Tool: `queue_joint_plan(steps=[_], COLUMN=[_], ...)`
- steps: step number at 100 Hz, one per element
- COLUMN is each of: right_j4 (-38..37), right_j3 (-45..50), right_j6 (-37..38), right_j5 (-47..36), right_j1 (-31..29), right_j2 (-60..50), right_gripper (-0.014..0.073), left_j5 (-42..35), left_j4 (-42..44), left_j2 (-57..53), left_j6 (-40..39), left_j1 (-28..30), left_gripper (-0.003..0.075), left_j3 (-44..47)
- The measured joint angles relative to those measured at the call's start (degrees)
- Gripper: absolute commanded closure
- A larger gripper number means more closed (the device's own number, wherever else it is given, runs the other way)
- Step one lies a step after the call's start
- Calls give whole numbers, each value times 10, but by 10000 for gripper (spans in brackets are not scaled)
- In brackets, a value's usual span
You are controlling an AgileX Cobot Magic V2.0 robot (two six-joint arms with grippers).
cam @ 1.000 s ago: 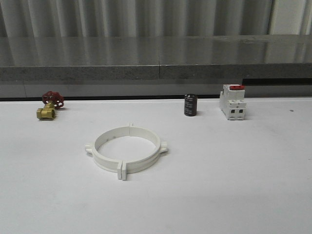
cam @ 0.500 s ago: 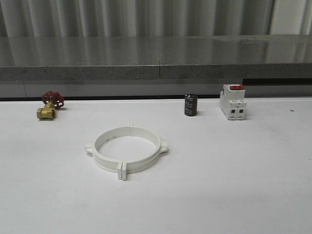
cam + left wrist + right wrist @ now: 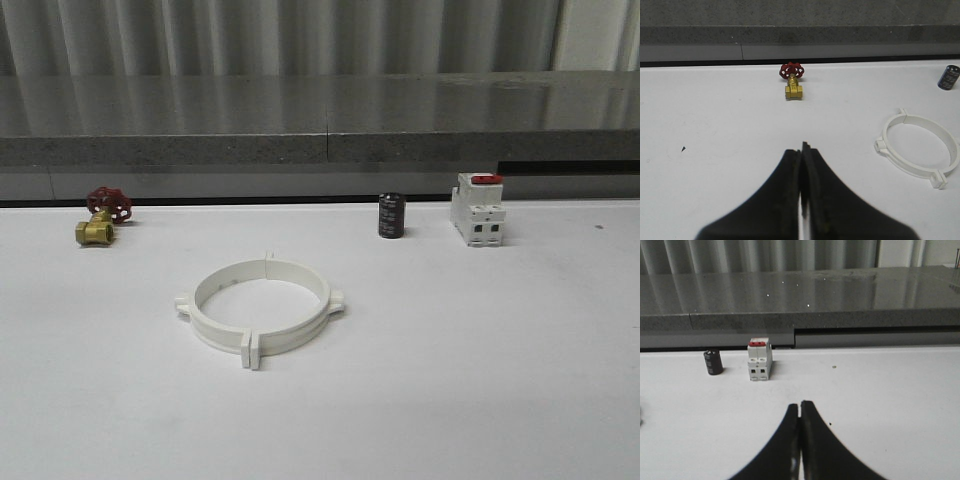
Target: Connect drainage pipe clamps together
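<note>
Clamps lie as one ring on the counter, nearer the left arm; both pincers pressed together, holding nothing.

Front view: the drainage pipe clamps [image 3: 260,310] rest flat on the white counter [image 3: 480,380], their end tabs meeting at the near and far seams, so the joint line runs toward and away from the robot. The brass valve [image 3: 100,218] sits beyond and left of the ring; the capacitor [image 3: 391,215] and switch [image 3: 477,209] beyond and right.
Left wrist view: the left pincer [image 3: 801,165] is together and empty; the ring lies ahead and to one side, apart from it.
Right wrist view: the right pincer [image 3: 800,412] is together and empty, facing the switch. Judged: the left arm is nearer.
</note>
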Motion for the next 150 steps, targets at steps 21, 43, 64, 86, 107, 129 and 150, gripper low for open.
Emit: queue_joint_plan(steps=[21,43,64,86,107,129,150], right_j4=[-4,-4,-4,-4,-4,-4,-4], right_j3=[0,0,0,0,0,0,0], right_j6=[1,0,0,0,0,0,0], right_j5=[48,52,53,53,53,53,53], right_j1=[0,0,0,0,0,0,0], right_j2=[0,0,0,0,0,0,0], right_gripper=[661,661,661,661,661,661,661], left_j5=[0,0,-2,-188,-307,-316,-315], left_j4=[0,0,1,33,16,-11,-30], left_j2=[0,0,0,-26,-81,-161,-231], left_j6=[0,0,0,0,11,27,29], left_j1=[0,0,0,0,17,59,99], left_gripper=[741,741,741,741,741,741,741], left_j3=[0,0,0,63,156,230,268])
